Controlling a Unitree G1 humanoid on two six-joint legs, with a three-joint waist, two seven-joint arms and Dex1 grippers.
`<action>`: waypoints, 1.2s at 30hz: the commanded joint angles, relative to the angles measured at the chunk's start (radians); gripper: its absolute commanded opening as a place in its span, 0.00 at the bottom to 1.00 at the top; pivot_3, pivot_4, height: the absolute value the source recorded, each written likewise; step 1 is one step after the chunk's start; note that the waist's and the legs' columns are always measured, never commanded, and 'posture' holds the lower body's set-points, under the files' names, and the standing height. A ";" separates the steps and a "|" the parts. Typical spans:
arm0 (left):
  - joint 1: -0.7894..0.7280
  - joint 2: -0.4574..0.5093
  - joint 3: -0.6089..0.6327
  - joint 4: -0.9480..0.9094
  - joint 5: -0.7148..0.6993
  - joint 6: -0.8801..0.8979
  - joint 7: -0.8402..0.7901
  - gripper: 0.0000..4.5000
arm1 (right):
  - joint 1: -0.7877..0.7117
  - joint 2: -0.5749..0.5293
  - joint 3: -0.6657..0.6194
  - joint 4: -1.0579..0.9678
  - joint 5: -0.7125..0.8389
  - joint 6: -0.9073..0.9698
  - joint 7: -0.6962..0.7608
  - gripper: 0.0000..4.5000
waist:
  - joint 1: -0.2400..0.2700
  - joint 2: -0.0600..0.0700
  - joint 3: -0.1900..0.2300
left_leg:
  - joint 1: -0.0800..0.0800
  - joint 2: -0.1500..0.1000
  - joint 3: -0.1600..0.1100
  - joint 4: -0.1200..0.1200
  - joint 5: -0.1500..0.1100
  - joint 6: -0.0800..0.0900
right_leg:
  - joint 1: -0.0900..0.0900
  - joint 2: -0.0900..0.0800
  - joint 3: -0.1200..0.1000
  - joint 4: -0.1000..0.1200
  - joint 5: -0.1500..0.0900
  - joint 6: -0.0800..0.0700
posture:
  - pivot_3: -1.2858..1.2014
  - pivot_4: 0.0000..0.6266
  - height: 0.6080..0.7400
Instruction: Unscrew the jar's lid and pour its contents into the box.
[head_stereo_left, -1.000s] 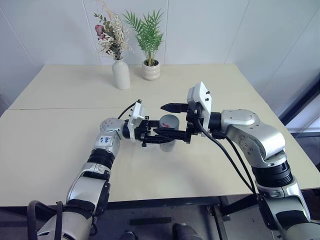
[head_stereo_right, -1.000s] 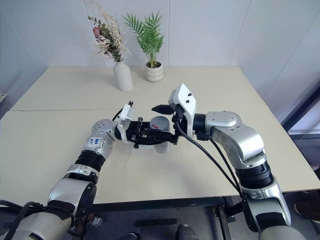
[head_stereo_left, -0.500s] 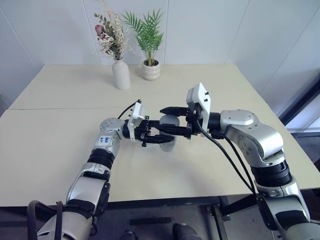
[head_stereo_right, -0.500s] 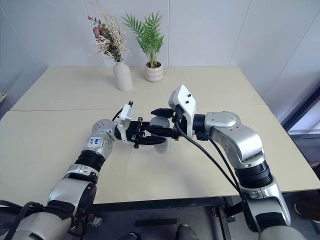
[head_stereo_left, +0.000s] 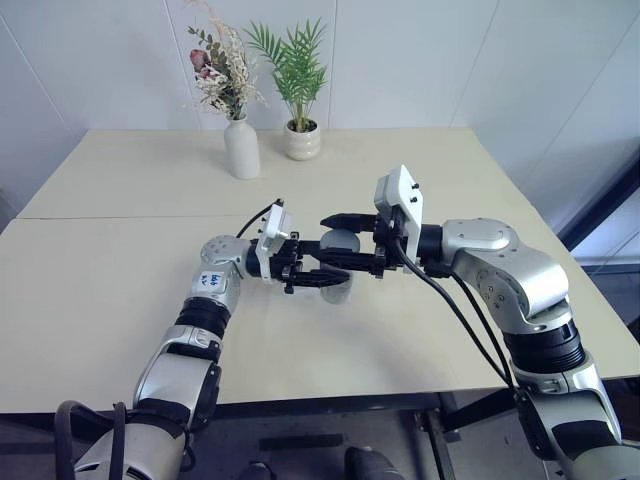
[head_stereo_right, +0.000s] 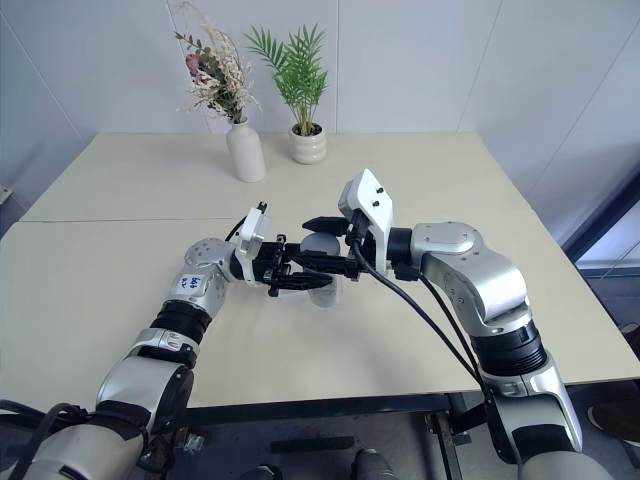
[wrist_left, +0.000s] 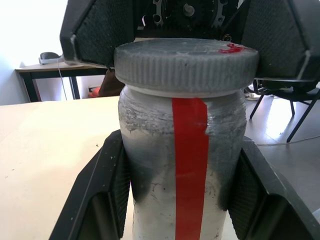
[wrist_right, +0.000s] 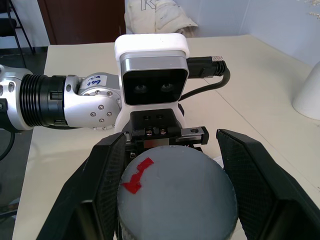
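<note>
Vase (head_stereo_left: 241, 147) and plant pot (head_stereo_left: 302, 140) stand far left-centre on table (head_stereo_left: 120, 270). Left, right and near tabletop bare; both grippers (head_stereo_left: 318, 277) (head_stereo_left: 338, 242) crowd centre around jar (wrist_left: 180, 165).

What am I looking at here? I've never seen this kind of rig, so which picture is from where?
A two-armed humanoid robot stands at a beige table. The two wide pictures come from its head, looking down; the two close-ups come from cameras on its wrists. The left gripper is shut on a small clear jar with a red stripe, held above the table. The right gripper is shut on the jar's grey lid, which is on the jar. At the table's far edge stand a white flower vase and a potted plant.
</note>
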 joint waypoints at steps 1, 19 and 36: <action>-0.003 -0.003 -0.004 -0.034 -0.002 0.000 -0.059 0.47 | -0.052 -0.012 -0.050 -0.028 0.044 -0.009 0.035 0.57 | 0.000 0.000 0.000 | 0.000 0.000 0.000 0.000 0.000 0.000 | 0.000 0.000 0.000 0.000 0.000 0.000 | 0.52 0.24 1.00; 0.035 -0.005 -0.022 -0.063 -0.004 0.007 -0.068 0.47 | -0.113 -0.047 -0.070 0.011 0.062 -0.022 0.106 0.57 | 0.000 0.000 0.000 | 0.000 0.000 0.000 0.000 0.000 0.000 | 0.000 0.000 0.000 0.000 0.000 0.000 | 0.52 0.24 1.00; 0.044 -0.011 -0.024 -0.067 -0.001 0.012 -0.068 0.47 | -0.150 -0.066 -0.086 0.037 0.046 -0.045 0.141 0.57 | 0.000 0.000 0.000 | 0.000 0.000 0.000 0.000 0.000 0.000 | 0.000 0.000 0.000 0.000 0.000 0.000 | 0.52 0.24 1.00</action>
